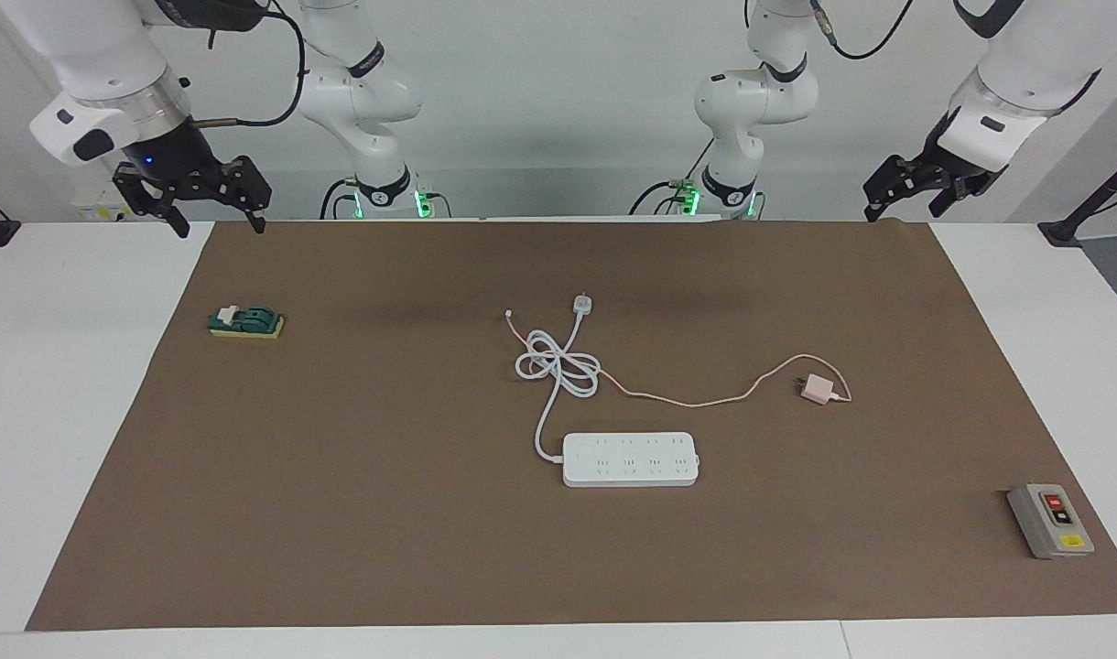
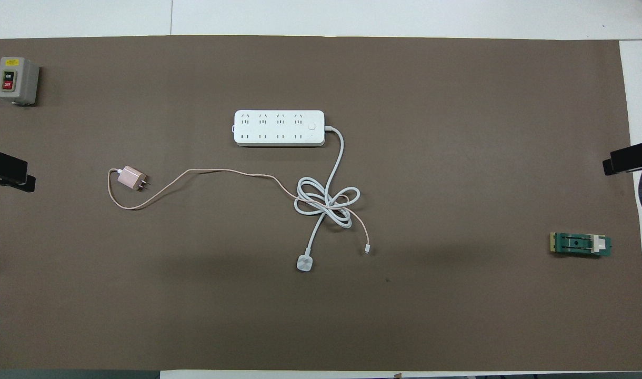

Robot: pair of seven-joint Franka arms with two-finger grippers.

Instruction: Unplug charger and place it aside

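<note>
**One charger, already free of the strip, lying unheld on the mat**

One small pale pink charger (image 1: 816,389) lies on its side on the brown mat (image 1: 339,513), toward the left arm's end of the table and well apart from the white power strip (image 1: 630,459). Its two prongs point toward the strip's coiled white cord (image 1: 558,366), in no socket. Its thin pink cable (image 1: 696,400) loops off the cube's back and runs across to that coil, where it crosses the loops.

Handling, as judged: the cube looks light, rigid and smooth-sided, so it may slide or twist under a loose pinch. The sound hold is across two opposite flat faces of the body, clear of the prongs and the cable root. The cable is soft and could drag or snag in the coil (a slow lift is advisable).

The left gripper (image 1: 916,188) hangs raised over the mat's left end, fingers apart and empty. The right gripper (image 1: 192,197) hangs over the right end, fingers also apart, empty.

A grey switch box (image 1: 1051,521) and a green knife switch (image 1: 245,320) sit at the mat's ends, uninvolved.
</note>
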